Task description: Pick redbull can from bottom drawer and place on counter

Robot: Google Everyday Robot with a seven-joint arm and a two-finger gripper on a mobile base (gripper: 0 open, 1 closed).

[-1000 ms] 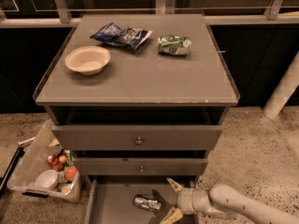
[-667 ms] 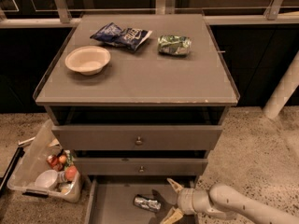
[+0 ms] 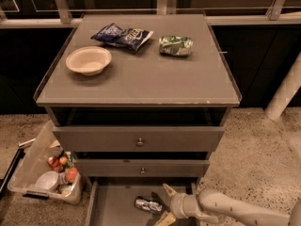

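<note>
Very little is found altered over the last second. The surface [image 3: 141, 81] is unchanged, and the bottom drawer [image 3: 113, 208] is left pulled out. The arm [image 3: 235, 211] is reached in low from the right, and the hand [image 3: 164, 203] is seen shifted only slightly leftward, toward the redbull can [image 3: 147, 205], which is lying on its side on the drawer floor where it lay before. The grasp is therefore judged not yet made. The fingers [image 3: 168, 190] are held wide apart, one above and one below the can's right end. Nothing is gripped, and contact cannot be confirmed.
</note>
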